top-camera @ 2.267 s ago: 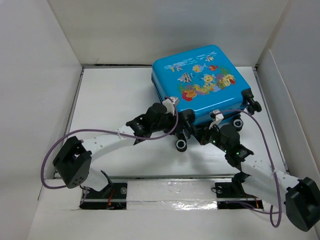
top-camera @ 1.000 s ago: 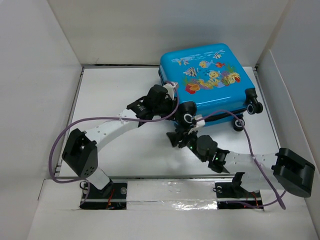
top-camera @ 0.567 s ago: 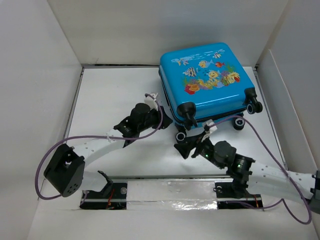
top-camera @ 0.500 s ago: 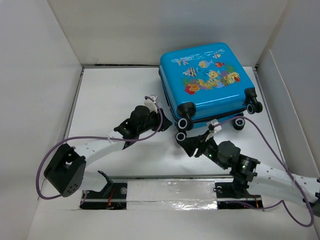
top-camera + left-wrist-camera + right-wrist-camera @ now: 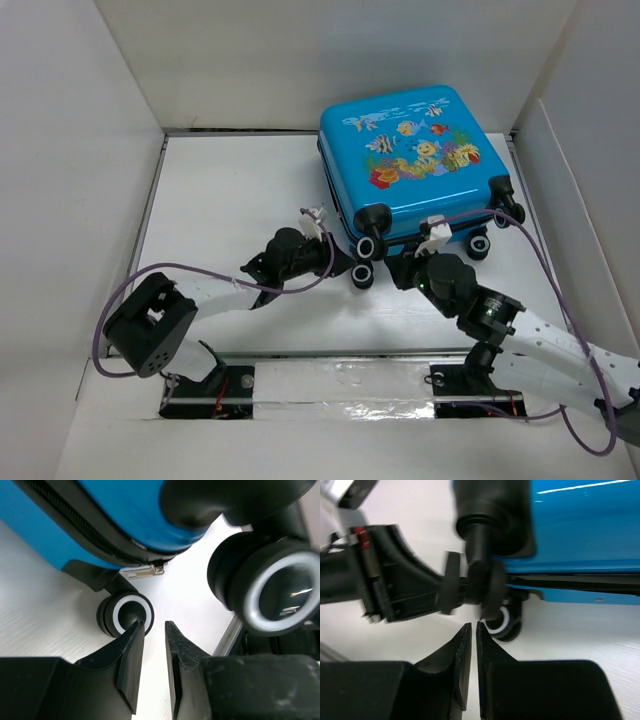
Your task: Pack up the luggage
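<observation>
Both arms have white perforated link segments joined by chunky black joint housings, with a purple cable (image 5: pixel 128 296) looping along each. The black left gripper (image 5: pixel 152 630) and black right gripper (image 5: pixel 470 630) have tapered, wedge-shaped fingers.

- The far right part of the table (image 5: pixel 230 180) is occupied by the closed suitcase (image 5: pixel 410 160); its far right corner is set close to the right wall panel (image 5: pixel 560 190), so little passage is left there.
- A broad bare stretch of table is left to the left of the suitcase, up to the left wall (image 5: pixel 70 170).
- The near left corner of the suitcase is crowded: the left gripper (image 5: pixel 340 262) and right gripper (image 5: pixel 400 272) are pointed in just beside the lower wheel (image 5: pixel 126 617).
- In the left wrist view, the upper wheel (image 5: pixel 272 592) is seen overhanging the right finger (image 5: pixel 179 652).
- The near edge is blocked by the metal rail (image 5: pixel 340 375).
</observation>
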{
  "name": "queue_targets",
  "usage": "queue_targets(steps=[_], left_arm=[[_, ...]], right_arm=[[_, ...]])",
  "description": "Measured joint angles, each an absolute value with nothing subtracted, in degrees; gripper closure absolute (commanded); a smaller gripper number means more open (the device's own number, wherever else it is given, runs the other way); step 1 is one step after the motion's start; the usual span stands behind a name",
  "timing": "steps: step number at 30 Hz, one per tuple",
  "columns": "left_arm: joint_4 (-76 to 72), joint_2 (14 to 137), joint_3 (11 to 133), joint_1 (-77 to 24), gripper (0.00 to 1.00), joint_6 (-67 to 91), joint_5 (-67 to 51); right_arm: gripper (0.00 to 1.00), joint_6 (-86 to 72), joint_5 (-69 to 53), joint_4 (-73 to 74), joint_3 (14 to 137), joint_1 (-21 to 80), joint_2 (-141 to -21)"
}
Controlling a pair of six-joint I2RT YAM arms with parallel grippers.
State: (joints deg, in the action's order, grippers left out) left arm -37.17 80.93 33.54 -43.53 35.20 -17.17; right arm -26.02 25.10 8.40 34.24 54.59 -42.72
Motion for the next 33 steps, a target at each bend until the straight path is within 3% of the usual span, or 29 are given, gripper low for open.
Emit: queue_targets(steps=[3, 4, 7, 13, 21, 23, 24, 27, 28, 29, 31, 33], left_arm=[[-39.6, 82.1, 32.2, -43.5, 0.81, 36.2, -18.6], [-40.4, 82.2, 31.9, -43.5, 0.81, 36.6, -19.3], [-42.4, 82.2, 31.9, -43.5, 0.82, 37.6, -21.1], [-41.9, 81.5, 34.4, -44.4, 0.82, 38.9, -23.2], [-40.1, 84.2, 41.6, -47.6, 0.83, 39.1, -23.7], [-39.9, 86.2, 43.0, -48.7, 0.83, 39.1, -23.8], [-39.8, 87.2, 43.7, -49.2, 0.83, 39.1, -23.9], [-40.1, 88.9, 44.9, -50.2, 0.83, 39.4, -24.1], [-40.3, 89.2, 45.3, -50.4, 0.83, 39.5, -24.1], [-40.7, 89.6, 45.6, -50.6, 0.83, 39.6, -24.2], [-41.0, 89.8, 45.8, -50.8, 0.83, 39.7, -24.2], [-41.1, 89.9, 45.8, -50.9, 0.82, 39.9, -24.1]], right_arm=[[0.8, -25.0, 23.9, 8.8, 34.2, 51.1, -44.4], [0.71, -24.9, 23.6, 9.0, 34.2, 50.3, -44.5], [0.69, -23.7, 22.6, 9.5, 33.9, 48.6, -41.9], [0.69, -22.5, 21.9, 10.3, 33.8, 44.5, -33.9], [0.74, -21.9, 19.4, 11.0, 32.8, 41.1, -32.2], [0.64, -21.8, 18.3, 11.1, 32.8, 40.6, -32.2], [0.51, -21.8, 17.7, 11.0, 32.8, 40.4, -32.2], [0.3, -21.7, 15.6, 11.0, 32.8, 40.1, -31.8], [0.17, -21.6, 14.8, 10.9, 32.8, 40.0, -31.6], [0.11, -21.8, 13.9, 10.8, 32.8, 39.8, -31.3], [0.0, -22.2, 12.2, 10.3, 32.8, 39.4, -30.9], [0.0, -22.8, 10.7, 9.5, 32.8, 38.7, -30.6]])
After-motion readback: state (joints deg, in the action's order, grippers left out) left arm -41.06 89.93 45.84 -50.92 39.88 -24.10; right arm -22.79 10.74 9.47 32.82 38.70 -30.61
